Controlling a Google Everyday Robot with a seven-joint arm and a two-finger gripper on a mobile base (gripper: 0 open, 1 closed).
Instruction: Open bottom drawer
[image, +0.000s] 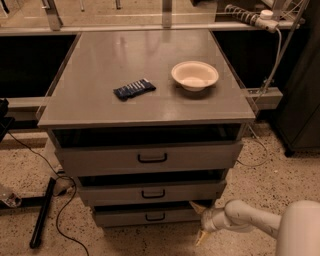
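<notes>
End effector (199, 222), jaws apart, low at the right end of the bottom drawer (125, 217), lowest and narrowest of three under the worktop (100, 70) bearing a bowl (195, 75) and a dark packet (134, 89)

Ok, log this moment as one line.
task: open bottom drawer | claw: open, by drawer's right front corner | handle: not held
</notes>
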